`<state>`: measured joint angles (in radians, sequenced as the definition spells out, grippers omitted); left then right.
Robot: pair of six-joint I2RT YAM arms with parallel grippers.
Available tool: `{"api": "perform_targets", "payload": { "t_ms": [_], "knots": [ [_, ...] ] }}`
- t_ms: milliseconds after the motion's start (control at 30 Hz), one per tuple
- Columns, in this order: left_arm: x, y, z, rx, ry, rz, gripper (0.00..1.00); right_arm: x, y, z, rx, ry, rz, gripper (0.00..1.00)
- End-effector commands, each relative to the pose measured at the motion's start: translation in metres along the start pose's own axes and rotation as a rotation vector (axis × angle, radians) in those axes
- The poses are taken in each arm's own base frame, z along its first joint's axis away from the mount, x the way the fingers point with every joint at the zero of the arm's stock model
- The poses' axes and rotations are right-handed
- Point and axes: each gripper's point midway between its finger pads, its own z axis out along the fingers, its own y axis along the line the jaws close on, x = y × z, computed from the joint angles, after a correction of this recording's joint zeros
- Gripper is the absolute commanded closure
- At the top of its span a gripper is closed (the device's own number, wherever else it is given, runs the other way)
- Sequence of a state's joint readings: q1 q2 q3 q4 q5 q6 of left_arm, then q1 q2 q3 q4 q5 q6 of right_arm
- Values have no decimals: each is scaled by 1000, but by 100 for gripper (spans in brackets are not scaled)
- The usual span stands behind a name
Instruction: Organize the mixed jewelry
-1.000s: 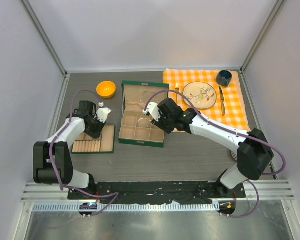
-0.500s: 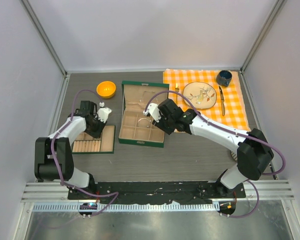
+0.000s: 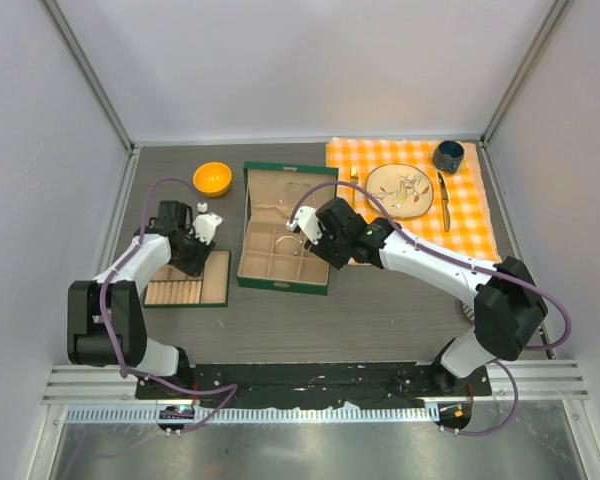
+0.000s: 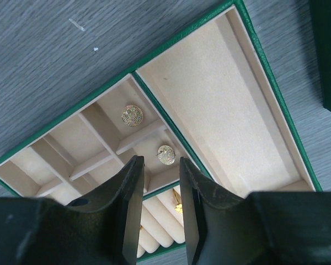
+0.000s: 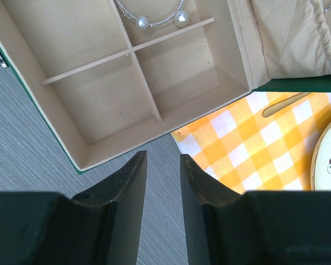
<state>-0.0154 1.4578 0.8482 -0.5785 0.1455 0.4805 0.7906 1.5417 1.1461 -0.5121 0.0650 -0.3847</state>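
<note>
The mixed jewelry is spread about. Nothing lies on the round plate (image 3: 400, 190). A thin bangle with two pearl beads (image 5: 160, 18) rests in a compartment of the green jewelry box (image 3: 285, 232). Two round studs (image 4: 132, 115) sit in compartments of the small beige-lined green tray (image 3: 188, 280), and a tiny gold piece (image 4: 178, 202) lies on its ring rolls. My left gripper (image 4: 161, 165) is open and empty above this tray. My right gripper (image 5: 163, 160) is open and empty over the table at the box's near right corner, beside the cloth.
An orange check cloth (image 3: 410, 195) carries the plate, a gold knife (image 3: 444, 200), a gold fork (image 5: 287, 103) and a dark blue cup (image 3: 447, 155). An orange bowl (image 3: 212, 178) stands at the back left. A beige pouch (image 5: 298, 33) fills the box's lid.
The left gripper has shifted very slightly over the small tray. The right gripper stays where it was.
</note>
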Motion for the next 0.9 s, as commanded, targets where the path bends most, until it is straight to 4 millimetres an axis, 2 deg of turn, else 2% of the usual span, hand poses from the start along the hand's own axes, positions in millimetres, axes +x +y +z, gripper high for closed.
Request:
{"api": "perform_targets", "payload": {
  "t_ms": [0,167,200,333,367,400,433,467,533,567,600,667,700,867],
  "knots": [
    [-12,4,-22,-31,-63,15,64,-24,-7,-16,18,-92,24,63],
    [-23,3,-46,-37,-120,10,61,-38,-3,-27,-16,-106,-4,63],
    [-24,8,-54,-54,-141,-5,59,-41,-2,-30,-21,-108,-20,63],
    [-32,15,-73,-77,-214,-57,55,-62,17,-40,-55,-124,-105,62],
    [-33,17,-75,-85,-227,-71,53,-69,31,-42,-75,-132,-142,62],
    [-33,21,-79,-96,-242,-102,52,-79,37,-44,-82,-145,-171,62],
    [-36,24,-82,-110,-265,-110,52,-80,43,-43,-83,-132,-192,62],
    [-38,25,-85,-110,-281,-123,51,-81,53,-35,-98,-111,-217,62],
    [-37,30,-87,-121,-298,-164,50,-96,74,-36,-130,-132,-258,62],
    [-37,33,-89,-127,-308,-175,50,-97,84,-27,-151,-115,-270,62],
    [-34,40,-91,-141,-312,-201,49,-107,95,-29,-171,-136,-289,62],
    [-29,47,-91,-151,-312,-227,48,-112,110,-18,-205,-132,-301,62],
    [-24,52,-92,-150,-310,-257,48,-124,119,-21,-215,-158,-309,61],
    [-4,73,-96,-134,-310,-359,48,-154,151,-14,-281,-219,-315,58]
  ]
}}
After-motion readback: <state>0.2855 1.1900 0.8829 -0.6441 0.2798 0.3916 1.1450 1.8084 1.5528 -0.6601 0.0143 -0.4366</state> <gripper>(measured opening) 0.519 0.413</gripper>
